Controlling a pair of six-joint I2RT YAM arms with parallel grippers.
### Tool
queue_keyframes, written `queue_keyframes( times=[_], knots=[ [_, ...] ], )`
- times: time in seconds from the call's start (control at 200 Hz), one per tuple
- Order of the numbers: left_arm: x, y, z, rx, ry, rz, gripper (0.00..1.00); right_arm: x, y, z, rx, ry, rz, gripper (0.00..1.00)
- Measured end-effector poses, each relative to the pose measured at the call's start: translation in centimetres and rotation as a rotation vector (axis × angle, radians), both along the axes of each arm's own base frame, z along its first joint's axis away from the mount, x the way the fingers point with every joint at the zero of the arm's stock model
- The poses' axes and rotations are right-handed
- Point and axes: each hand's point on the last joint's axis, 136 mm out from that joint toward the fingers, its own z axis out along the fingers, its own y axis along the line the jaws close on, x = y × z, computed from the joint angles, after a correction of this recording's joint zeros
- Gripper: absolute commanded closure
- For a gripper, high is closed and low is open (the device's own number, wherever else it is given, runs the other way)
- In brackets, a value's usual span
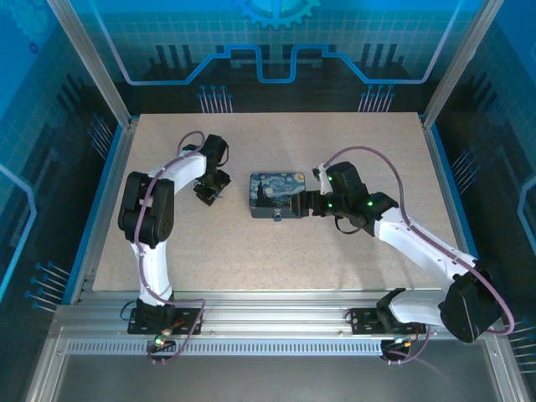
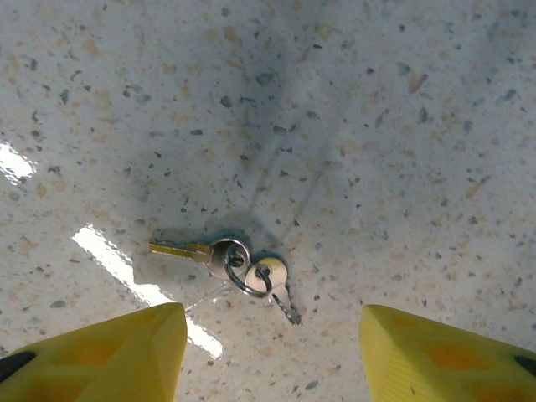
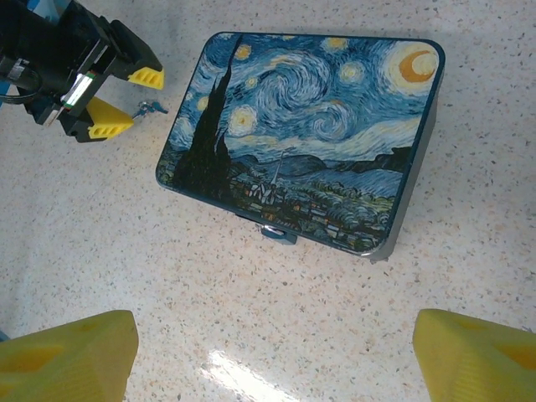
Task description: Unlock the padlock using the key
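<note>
Two keys on a ring (image 2: 243,266) lie flat on the speckled table, a brass one pointing left and a silver one pointing down-right. My left gripper (image 2: 268,343) hovers just above them, open, its yellow fingertips (image 2: 126,352) on either side and nothing between them. In the top view this gripper (image 1: 207,194) sits left of the box. The small blue-grey padlock (image 3: 277,233) juts from the near edge of a tin box (image 3: 310,126) painted with a starry night. My right gripper (image 3: 272,356) is open high above the box's near right corner.
The left gripper (image 3: 126,100) and the keys (image 3: 152,106) show at the upper left of the right wrist view, beside the box's left side. Metal frame rails and blue panels bound the table (image 1: 251,260). Bare tabletop stretches in front of the box.
</note>
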Motion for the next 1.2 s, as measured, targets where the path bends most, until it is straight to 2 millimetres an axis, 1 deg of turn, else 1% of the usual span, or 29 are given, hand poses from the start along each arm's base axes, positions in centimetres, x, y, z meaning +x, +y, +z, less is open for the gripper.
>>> queue_keyframes(
  times=[0.2, 0.43, 0.59, 0.665, 0.771, 0.876, 1.001, 1.076, 1.201],
  knots=[
    [-0.6, 0.5, -0.7, 0.024, 0.032, 0.028, 0.43, -0.1, -0.5, -0.2, 0.010, 0.001, -0.006, 0.14],
    [-0.2, 1.0, -0.9, 0.038, 0.029, 0.055, 0.43, -0.4, -0.5, -0.4, 0.022, 0.004, 0.001, 0.14],
    [-0.2, 1.5, -1.4, 0.039, 0.044, 0.072, 0.44, -0.5, -0.4, -0.1, 0.036, -0.001, 0.008, 0.14],
    [0.0, 1.5, -1.3, 0.039, 0.042, 0.074, 0.50, -0.4, -0.3, 0.1, 0.043, -0.005, 0.009, 0.14],
    [-0.4, 1.7, -1.6, 0.049, 0.069, 0.072, 0.64, -0.3, -0.3, 0.2, 0.048, -0.011, 0.011, 0.14],
    [-1.1, 2.0, -1.6, 0.060, 0.096, 0.070, 0.82, -0.3, -0.3, 0.5, 0.053, -0.018, 0.011, 0.14],
    [-1.3, 2.1, -1.5, 0.056, 0.104, 0.082, 1.00, -0.2, -0.4, 0.7, 0.057, -0.026, 0.005, 0.14],
    [-0.9, 2.1, -1.5, 0.051, 0.088, 0.076, 1.00, -0.2, -0.5, 0.7, 0.060, -0.030, 0.003, 0.14],
    [-0.6, 1.9, -1.4, 0.039, 0.059, 0.072, 1.00, -0.6, -0.9, -0.3, 0.050, -0.010, -0.001, 0.14]
  ],
)
